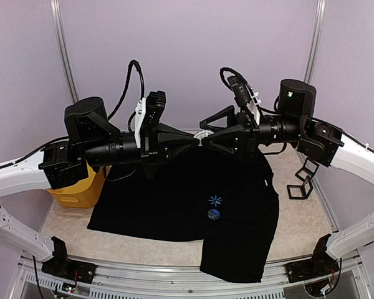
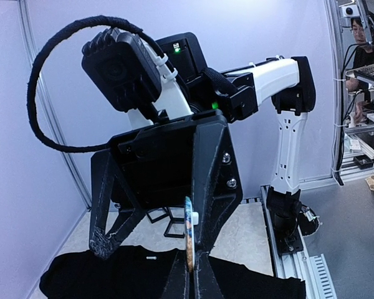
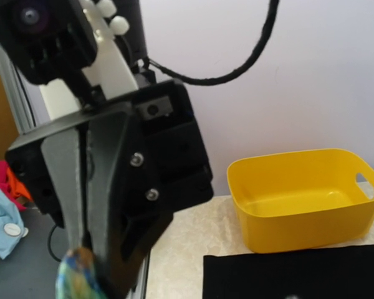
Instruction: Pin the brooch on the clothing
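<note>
The clothing, a black T-shirt (image 1: 162,205) with a light-blue starburst (image 1: 215,200), lies flat on the table. High above its middle the two grippers meet tip to tip. My left gripper (image 1: 197,142) (image 2: 194,274) is shut on the brooch (image 2: 189,230), a thin coloured disc seen edge-on with a white clasp on its back. My right gripper (image 1: 202,132) (image 2: 153,248) faces it with its jaws open, one finger (image 2: 209,187) close beside the clasp, the other finger (image 2: 106,237) far to the side. In the right wrist view the brooch (image 3: 75,277) is a blur at the bottom left.
A small round blue disc (image 1: 214,214) lies on the shirt just below the starburst. A yellow bin (image 1: 78,190) (image 3: 305,199) stands at the table's left. Black wire stands (image 1: 301,184) (image 2: 168,224) sit at the right. Aluminium rails edge the table.
</note>
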Action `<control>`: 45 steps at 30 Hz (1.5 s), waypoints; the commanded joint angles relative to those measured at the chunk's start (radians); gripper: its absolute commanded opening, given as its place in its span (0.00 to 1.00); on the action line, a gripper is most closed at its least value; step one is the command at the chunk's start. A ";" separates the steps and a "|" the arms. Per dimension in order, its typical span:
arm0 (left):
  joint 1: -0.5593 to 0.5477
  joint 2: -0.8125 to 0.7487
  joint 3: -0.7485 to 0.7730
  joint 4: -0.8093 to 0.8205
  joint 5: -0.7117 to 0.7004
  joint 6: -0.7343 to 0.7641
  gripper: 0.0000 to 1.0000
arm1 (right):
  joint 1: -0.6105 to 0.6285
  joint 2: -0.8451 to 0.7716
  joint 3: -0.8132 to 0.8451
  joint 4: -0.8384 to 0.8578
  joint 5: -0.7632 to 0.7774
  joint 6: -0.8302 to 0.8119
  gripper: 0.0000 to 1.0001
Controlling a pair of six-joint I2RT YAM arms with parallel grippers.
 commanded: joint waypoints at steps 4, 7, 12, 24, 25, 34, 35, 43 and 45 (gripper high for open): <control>-0.038 0.004 -0.002 -0.022 0.030 0.040 0.00 | 0.003 0.020 0.033 -0.012 0.075 -0.001 0.64; -0.037 0.003 -0.003 -0.016 -0.048 0.031 0.00 | 0.002 -0.003 0.006 -0.008 -0.027 -0.059 0.68; -0.033 -0.005 -0.008 -0.020 -0.129 0.037 0.00 | 0.002 -0.149 -0.113 0.015 -0.120 -0.232 0.76; -0.035 0.014 0.005 -0.021 -0.116 0.026 0.00 | 0.003 -0.121 -0.114 0.143 -0.025 -0.081 0.38; -0.035 0.013 0.005 -0.021 -0.114 0.025 0.00 | 0.003 -0.115 -0.111 0.143 -0.027 -0.079 0.37; -0.035 0.008 0.002 -0.018 -0.100 0.021 0.00 | 0.002 -0.102 -0.129 0.154 -0.027 -0.065 0.06; -0.035 0.008 0.002 -0.018 -0.097 0.019 0.00 | 0.002 -0.102 -0.132 0.156 -0.027 -0.064 0.02; -0.029 0.011 0.000 0.010 -0.088 -0.020 0.00 | 0.002 -0.091 -0.115 0.103 -0.032 -0.074 0.00; -0.013 0.015 0.002 0.016 -0.103 -0.051 0.07 | 0.002 -0.096 -0.121 0.106 -0.006 -0.067 0.00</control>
